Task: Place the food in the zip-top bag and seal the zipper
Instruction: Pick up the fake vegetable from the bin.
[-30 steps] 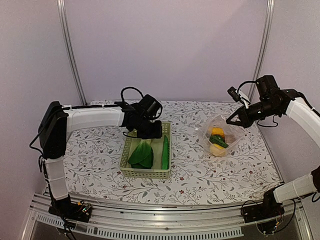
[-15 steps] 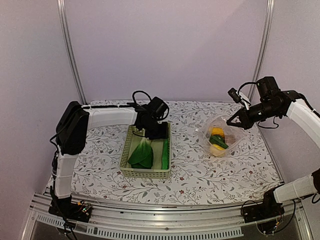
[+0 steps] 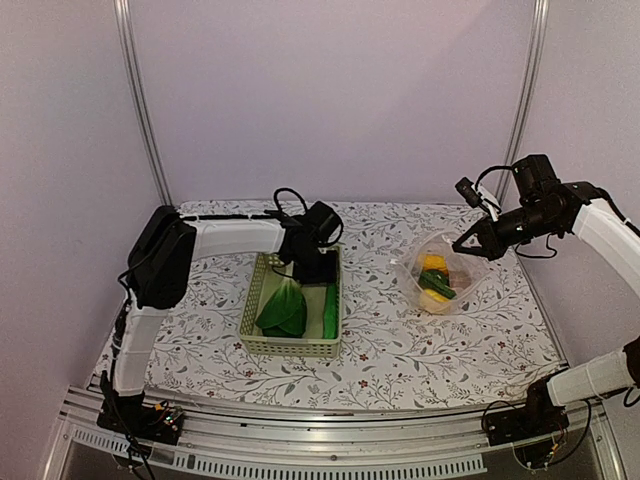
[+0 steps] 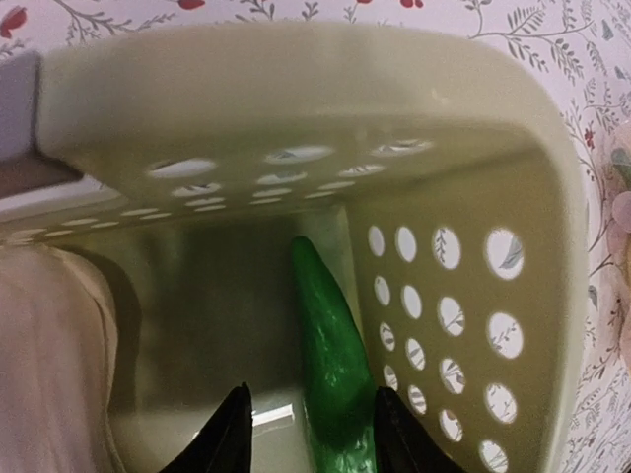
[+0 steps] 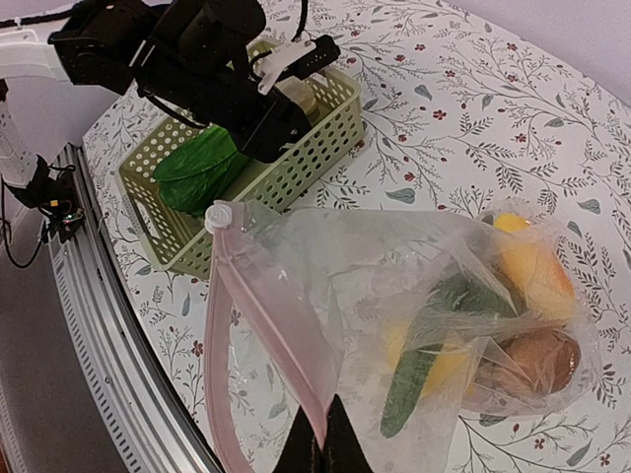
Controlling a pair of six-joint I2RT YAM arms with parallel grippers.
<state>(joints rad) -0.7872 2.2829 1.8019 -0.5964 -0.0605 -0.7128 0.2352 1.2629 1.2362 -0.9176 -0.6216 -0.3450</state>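
My left gripper [image 3: 318,268] [image 4: 308,426] is open inside the far end of the basket, its jaws either side of the green cucumber [image 4: 330,365] [image 3: 330,305]. The leafy bok choy [image 3: 284,308] [image 5: 202,168] lies beside the cucumber. My right gripper [image 3: 468,243] [image 5: 323,448] is shut on the zipper strip [image 5: 266,325] of the zip-top bag [image 3: 438,270] [image 5: 434,325] and holds its mouth up. Inside the bag are yellow fruits [image 5: 532,261], a brown-orange piece [image 5: 532,363] and a green cucumber [image 5: 424,350].
The pale green lattice basket [image 3: 290,345] [image 4: 463,197] [image 5: 296,168] stands at the table's middle. The flowered cloth [image 3: 420,340] covers the table. A metal rail [image 3: 330,430] runs along the near edge. Frame posts [image 3: 140,100] stand at the back corners.
My left gripper has moved right along the basket's far end to the cucumber side. The right gripper and the bag have stayed in place.
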